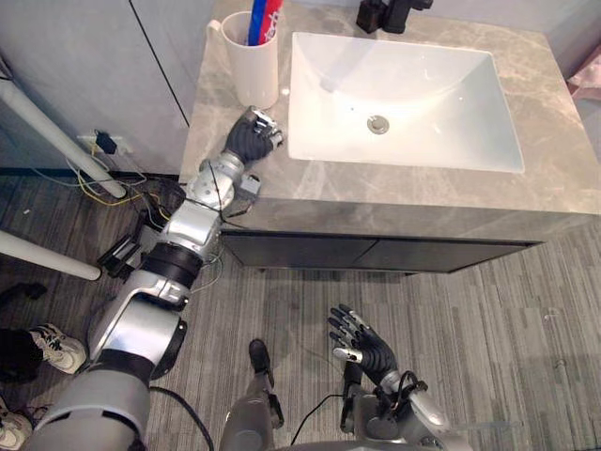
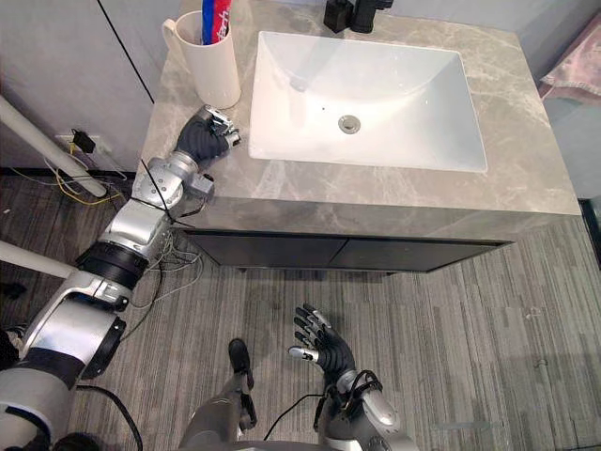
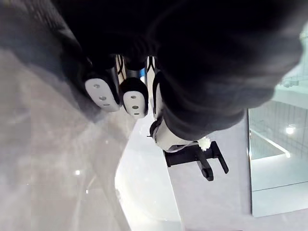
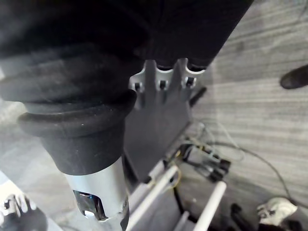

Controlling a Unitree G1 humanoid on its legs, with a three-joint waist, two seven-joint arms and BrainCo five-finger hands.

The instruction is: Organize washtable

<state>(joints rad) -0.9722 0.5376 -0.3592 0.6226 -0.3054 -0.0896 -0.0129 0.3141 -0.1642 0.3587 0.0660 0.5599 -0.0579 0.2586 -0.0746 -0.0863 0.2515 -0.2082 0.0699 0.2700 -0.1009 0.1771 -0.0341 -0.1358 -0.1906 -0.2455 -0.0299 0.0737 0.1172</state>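
Grey stone-patterned washtable (image 1: 394, 193) spans the top of what we see, with a white rectangular sink (image 1: 423, 103) set into it and a black faucet (image 1: 390, 14) at its back edge. At the back left corner stands a white cup (image 1: 254, 70), upright, with a red and blue tube (image 1: 263, 21) sticking out of it. We find the left hand (image 1: 252, 133) held above the counter just beside the sink's left rim and close in front of the cup, apart from it; its fingers are curled in, and we can see a toothbrush gripped in them (its own wrist view shows the white bristles past the hand). Our right hand (image 1: 366, 346) hangs low over the striped grey floor (image 1: 488, 319), fingers spread and holding nothing. A person's white shoe (image 1: 56, 346) shows at the floor's left edge.
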